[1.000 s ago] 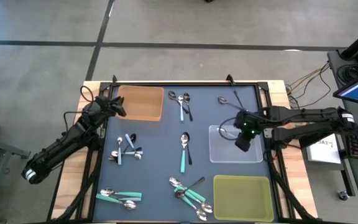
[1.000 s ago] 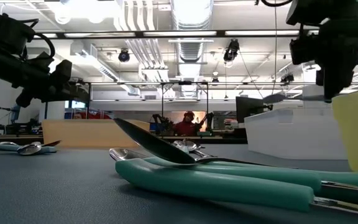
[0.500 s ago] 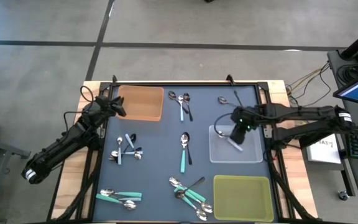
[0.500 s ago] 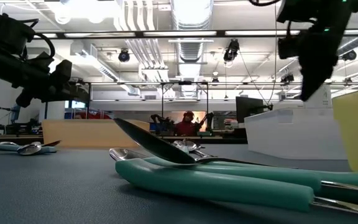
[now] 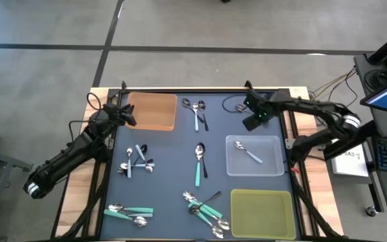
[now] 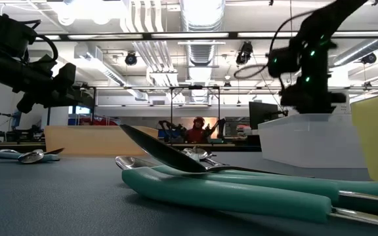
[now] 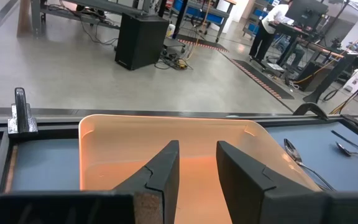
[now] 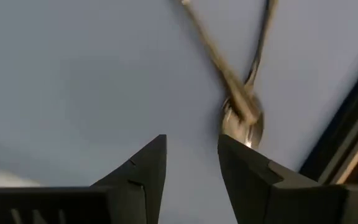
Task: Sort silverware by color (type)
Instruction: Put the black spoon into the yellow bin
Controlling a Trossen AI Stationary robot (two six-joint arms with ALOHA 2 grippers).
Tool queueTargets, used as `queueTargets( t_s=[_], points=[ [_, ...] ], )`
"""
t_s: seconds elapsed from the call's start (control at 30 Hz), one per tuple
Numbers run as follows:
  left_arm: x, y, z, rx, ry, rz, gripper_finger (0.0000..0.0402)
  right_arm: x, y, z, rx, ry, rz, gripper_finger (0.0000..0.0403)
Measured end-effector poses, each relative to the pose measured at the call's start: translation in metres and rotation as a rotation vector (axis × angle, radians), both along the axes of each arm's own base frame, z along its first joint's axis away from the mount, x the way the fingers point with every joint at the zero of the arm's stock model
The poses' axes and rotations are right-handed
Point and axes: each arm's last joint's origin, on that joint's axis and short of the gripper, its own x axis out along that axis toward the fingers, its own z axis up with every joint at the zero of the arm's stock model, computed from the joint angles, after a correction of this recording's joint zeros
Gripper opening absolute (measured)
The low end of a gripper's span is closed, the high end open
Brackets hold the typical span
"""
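The silverware lies in groups on the dark mat: light blue and dark spoons (image 5: 198, 114) at the far middle, teal ones (image 5: 199, 163) in the centre, light blue ones (image 5: 137, 161) at the left, more along the near edge (image 5: 205, 207). Two plain metal spoons (image 8: 241, 109) lie crossed at the far right. My right gripper (image 8: 191, 165) hangs open just above the mat beside their bowls, pointing steeply down (image 5: 250, 121). One metal spoon (image 5: 248, 153) lies in the clear tray (image 5: 274, 168). My left gripper (image 7: 197, 174) waits open at the orange tray (image 7: 104, 143).
A yellow-green tray (image 5: 262, 214) stands at the near right, and the orange tray (image 5: 152, 111) at the far left. A black frame (image 5: 200, 91) rims the mat. A cable curls near the far right corner (image 5: 228, 104).
My right gripper has swung from above the clear tray toward the table's far edge, tipping steeply downward, and now hangs over the plain metal spoons at the far right. A metal spoon has come to lie in the clear tray where the gripper was.
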Motion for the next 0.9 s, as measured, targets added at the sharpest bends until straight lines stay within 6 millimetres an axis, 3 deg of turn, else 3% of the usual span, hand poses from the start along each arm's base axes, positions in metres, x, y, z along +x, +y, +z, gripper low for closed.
queueTargets(
  t_s=[0.47, 0.77, 0.9],
  points=[
    [0.0, 0.0, 0.0, 0.0, 0.0, 0.0, 0.0089, 0.036, -0.071, -0.025, 0.037, 0.078, 0.164, 0.0123],
    [0.0, 0.0, 0.0, 0.0, 0.0, 0.0, 0.0089, 0.051, -0.091, -0.053, 0.146, 0.17, 0.234, 0.0106],
    [0.0, 0.0, 0.0, 0.0, 0.0, 0.0, 0.0089, 0.053, -0.093, -0.05, 0.162, 0.168, 0.254, 0.0075]
  ],
)
